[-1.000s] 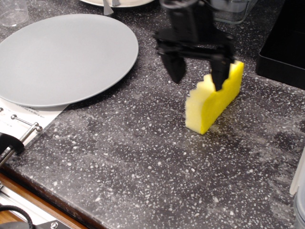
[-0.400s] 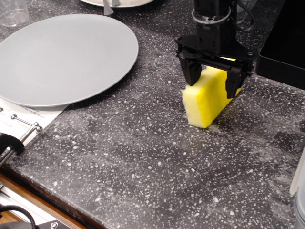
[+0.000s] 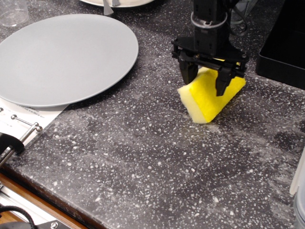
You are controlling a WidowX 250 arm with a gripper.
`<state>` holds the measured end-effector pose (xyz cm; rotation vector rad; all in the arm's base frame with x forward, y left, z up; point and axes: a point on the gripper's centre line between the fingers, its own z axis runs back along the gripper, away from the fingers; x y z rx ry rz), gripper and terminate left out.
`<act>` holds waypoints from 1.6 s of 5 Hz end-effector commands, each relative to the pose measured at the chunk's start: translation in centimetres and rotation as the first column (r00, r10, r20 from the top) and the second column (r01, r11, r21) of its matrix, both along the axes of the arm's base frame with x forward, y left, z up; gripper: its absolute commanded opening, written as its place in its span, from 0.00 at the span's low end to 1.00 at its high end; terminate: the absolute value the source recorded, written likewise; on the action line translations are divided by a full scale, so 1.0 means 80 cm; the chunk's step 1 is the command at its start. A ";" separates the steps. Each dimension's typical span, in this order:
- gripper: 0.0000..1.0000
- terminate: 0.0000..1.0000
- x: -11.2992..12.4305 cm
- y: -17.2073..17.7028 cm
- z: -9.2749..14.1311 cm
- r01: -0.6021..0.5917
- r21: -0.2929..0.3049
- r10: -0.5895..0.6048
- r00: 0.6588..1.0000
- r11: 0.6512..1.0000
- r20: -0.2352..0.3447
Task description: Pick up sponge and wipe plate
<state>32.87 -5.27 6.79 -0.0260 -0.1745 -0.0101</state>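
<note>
The yellow sponge (image 3: 208,99) is tilted on the dark speckled counter, right of centre, with its lower corner at or just above the surface. My black gripper (image 3: 205,80) comes down from above and straddles the sponge's upper part, one finger on each broad side, closed against it. The large grey plate (image 3: 62,57) lies flat at the upper left, well apart from the sponge and gripper.
A white dish (image 3: 119,2) shows at the top edge. A clear glass (image 3: 13,12) stands at the top left. A black tray (image 3: 286,43) fills the right rear. A paper sheet and metal rack (image 3: 21,125) lie at the left front, by the counter edge.
The gripper moved right and down over the upright sponge, then narrowed its fingers onto it. The sponge has tipped from standing on edge to a tilt.
</note>
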 end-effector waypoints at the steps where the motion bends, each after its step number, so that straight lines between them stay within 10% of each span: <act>1: 0.00 0.00 -0.004 -0.003 0.016 -0.011 -0.009 0.012 0.997 1.000 0.080; 3: 0.00 0.00 0.012 0.047 0.078 -0.125 -0.091 0.135 0.983 0.988 0.122; 6: 0.00 0.00 0.011 0.188 0.102 -0.285 -0.122 0.258 0.946 0.951 -0.199; 8: 0.00 0.00 -0.014 0.235 0.066 -0.247 -0.030 0.231 0.938 0.969 -0.258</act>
